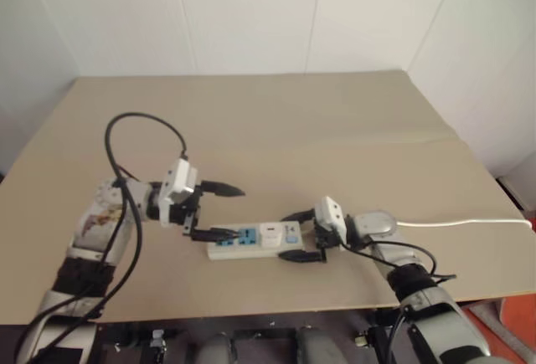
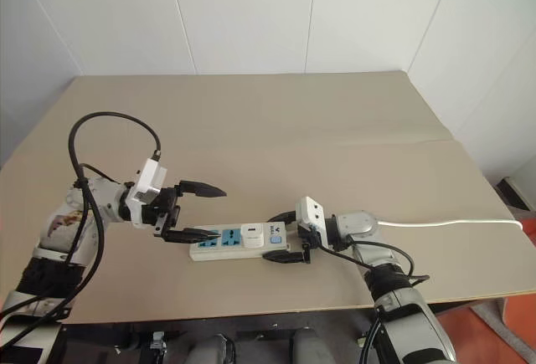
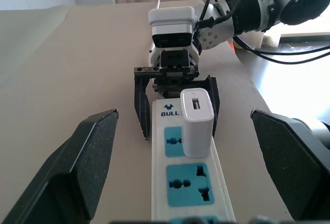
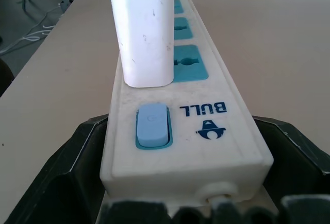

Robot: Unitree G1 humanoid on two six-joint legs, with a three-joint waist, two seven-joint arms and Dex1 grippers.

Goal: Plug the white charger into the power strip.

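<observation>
White charger (image 3: pixel 196 122) seated upright in the socket nearest the switch end of the power strip (image 1: pixel 253 242), flush with the face as far as can be judged, so the plugging step looks done. Strip lying flat near the front edge of the surface (image 1: pixel 276 121), roughly midway along that edge, with its thin white cord (image 1: pixel 465 223) trailing off toward the right edge.

Right end effector (image 1: pixel 303 234) released, fingers spread wide and straddling the switch end of the strip, one along each long side; contact with the casing not certain. Probably placed there to brace the strip against sliding while the charger was pressed in.

Left end effector (image 1: pixel 219 211) also released and empty, fingers gaping, hovering above the strip's far end with the lower finger just over the outer blue socket. Nothing gripped by either.

Likely remaining: drawing both arms clear without nudging the strip or tipping the charger.
</observation>
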